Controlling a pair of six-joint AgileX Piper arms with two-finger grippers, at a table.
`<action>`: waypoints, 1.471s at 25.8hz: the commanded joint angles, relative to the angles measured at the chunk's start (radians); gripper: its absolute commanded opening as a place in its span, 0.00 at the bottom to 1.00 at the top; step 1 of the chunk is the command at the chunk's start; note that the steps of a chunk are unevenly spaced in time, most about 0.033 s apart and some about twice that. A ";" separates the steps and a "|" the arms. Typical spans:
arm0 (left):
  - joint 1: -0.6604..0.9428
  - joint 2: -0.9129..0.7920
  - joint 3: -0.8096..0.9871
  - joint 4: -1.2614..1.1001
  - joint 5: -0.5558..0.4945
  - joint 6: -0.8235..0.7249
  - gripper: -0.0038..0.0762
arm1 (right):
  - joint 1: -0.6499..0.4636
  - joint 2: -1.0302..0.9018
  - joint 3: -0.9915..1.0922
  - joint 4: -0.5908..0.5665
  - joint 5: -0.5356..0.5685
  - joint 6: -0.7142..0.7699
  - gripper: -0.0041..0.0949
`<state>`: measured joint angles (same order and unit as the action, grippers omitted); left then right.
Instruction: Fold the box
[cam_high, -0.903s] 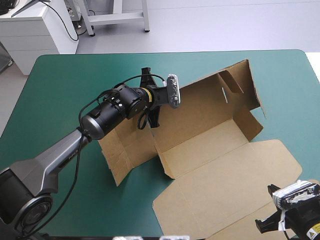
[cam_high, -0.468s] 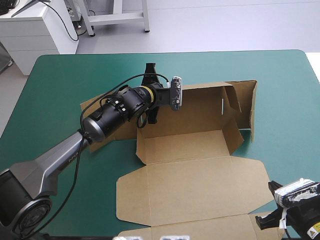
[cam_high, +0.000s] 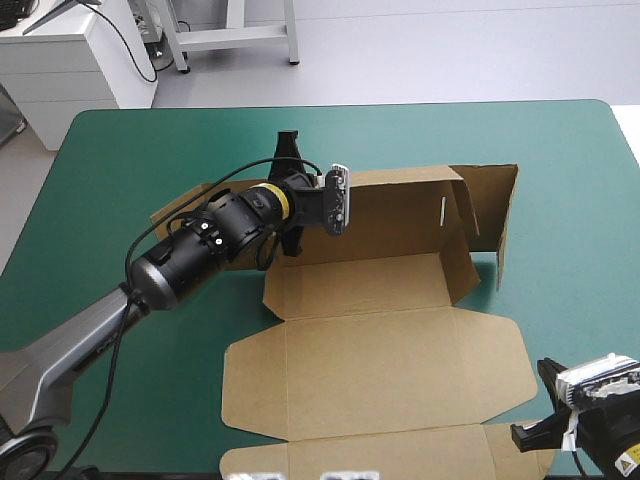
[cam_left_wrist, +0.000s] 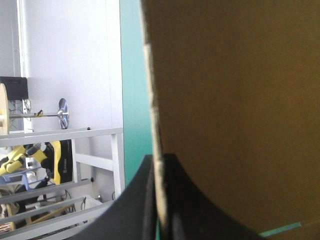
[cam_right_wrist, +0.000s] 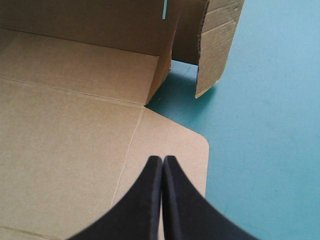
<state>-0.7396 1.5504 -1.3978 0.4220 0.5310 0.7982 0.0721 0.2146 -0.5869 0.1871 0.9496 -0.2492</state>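
Nearest, the right jaws are pressed together with nothing between them, hovering over the rounded near-right corner of the brown box (cam_high: 380, 350), whose lid lies flat on the teal-green surface (cam_high: 120, 150). Farther back, the left jaws pinch the top edge of the box's raised far wall near its left end, all but closed on the board.

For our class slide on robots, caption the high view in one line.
Left hand grips the raised rear wall of the brown box; right hand hovers by its lid.
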 joint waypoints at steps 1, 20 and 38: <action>-0.006 -0.105 0.078 0.084 -0.161 -0.027 0.04 | -0.009 0.014 -0.026 0.007 -0.079 0.032 0.03; -0.019 -0.234 0.377 0.575 -0.248 -0.428 0.04 | -0.009 0.037 -0.039 0.017 -0.087 0.116 0.03; -0.017 -0.238 0.462 0.692 -0.269 -0.564 0.04 | -0.009 0.829 -0.708 0.029 -0.043 -0.003 0.03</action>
<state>-0.7516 1.3418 -0.9386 1.1108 0.2752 0.2672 0.0721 0.9518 -1.1786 0.2155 0.9328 -0.2326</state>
